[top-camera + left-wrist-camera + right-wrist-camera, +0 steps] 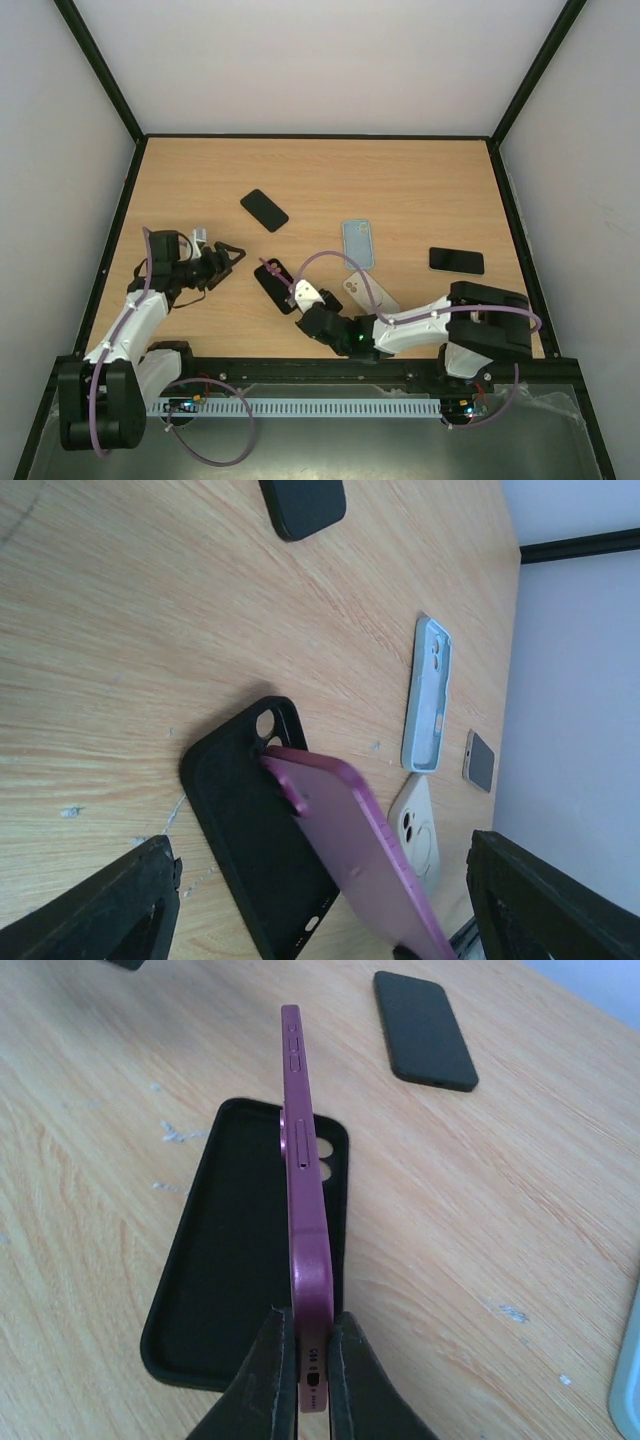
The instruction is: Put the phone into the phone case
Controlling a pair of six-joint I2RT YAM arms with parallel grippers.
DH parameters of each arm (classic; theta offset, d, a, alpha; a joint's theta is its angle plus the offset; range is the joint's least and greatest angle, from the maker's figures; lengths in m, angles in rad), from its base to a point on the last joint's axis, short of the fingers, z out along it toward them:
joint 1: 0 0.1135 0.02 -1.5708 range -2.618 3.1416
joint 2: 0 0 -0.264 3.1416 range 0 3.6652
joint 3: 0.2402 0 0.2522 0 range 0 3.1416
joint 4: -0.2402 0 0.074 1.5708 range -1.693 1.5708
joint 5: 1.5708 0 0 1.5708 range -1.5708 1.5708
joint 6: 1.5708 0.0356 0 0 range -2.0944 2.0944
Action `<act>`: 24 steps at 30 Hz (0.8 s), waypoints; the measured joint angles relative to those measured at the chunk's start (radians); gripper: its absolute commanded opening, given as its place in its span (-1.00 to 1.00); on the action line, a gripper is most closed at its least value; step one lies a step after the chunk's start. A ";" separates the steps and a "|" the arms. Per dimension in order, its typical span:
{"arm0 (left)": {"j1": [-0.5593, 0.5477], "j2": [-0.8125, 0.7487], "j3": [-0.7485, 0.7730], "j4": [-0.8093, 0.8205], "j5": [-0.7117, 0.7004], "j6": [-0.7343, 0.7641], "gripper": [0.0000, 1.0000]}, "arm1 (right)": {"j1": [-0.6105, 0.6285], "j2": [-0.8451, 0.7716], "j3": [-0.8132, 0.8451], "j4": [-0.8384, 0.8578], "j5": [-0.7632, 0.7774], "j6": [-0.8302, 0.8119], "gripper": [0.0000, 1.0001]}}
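Note:
A magenta phone [302, 1190] is pinched on edge at its charging-port end by my right gripper [313, 1355], which is shut on it. Its far, camera end dips into the camera-hole end of an open black phone case [220, 1260] lying flat on the table; the rest of the phone slants up above the case. The left wrist view shows the phone [350, 840] slanting over the case [240, 810]. In the top view my right gripper [300, 297] is at the near end of the case [272, 283]. My left gripper [228, 255] is open and empty, just left of the case, with its fingers [110, 910] pointing toward it.
A black phone-shaped slab [264, 209] lies beyond the case. A light blue case [358, 243] and a beige case [368, 292] lie to the right, then a dark phone [456, 260]. Black frame rails border the table.

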 measured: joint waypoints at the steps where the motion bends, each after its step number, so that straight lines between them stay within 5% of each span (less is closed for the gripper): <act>1: 0.000 -0.006 -0.008 0.006 0.003 -0.001 0.52 | 0.008 0.018 0.001 0.009 0.005 -0.013 -0.96; 24: -0.167 0.070 -0.093 0.154 -0.060 -0.095 -0.01 | 0.090 0.250 0.127 0.006 0.129 -0.014 -0.53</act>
